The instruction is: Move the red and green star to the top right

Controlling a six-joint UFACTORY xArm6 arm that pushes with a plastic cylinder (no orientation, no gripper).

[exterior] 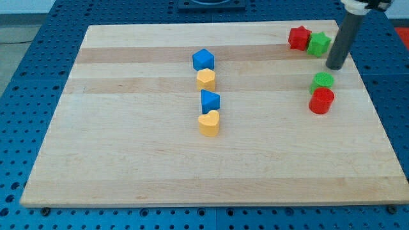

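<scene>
Red star [298, 38] and green star [319, 44] are touching at the far right corner of your wooden board [128, 166]. My tip [334, 66] is a bare rod, nothing to spread or pinch, sitting just right of the green star and slightly nearer. A green cylinder [323, 81] and red cylinder [321, 101] sit close by.
</scene>
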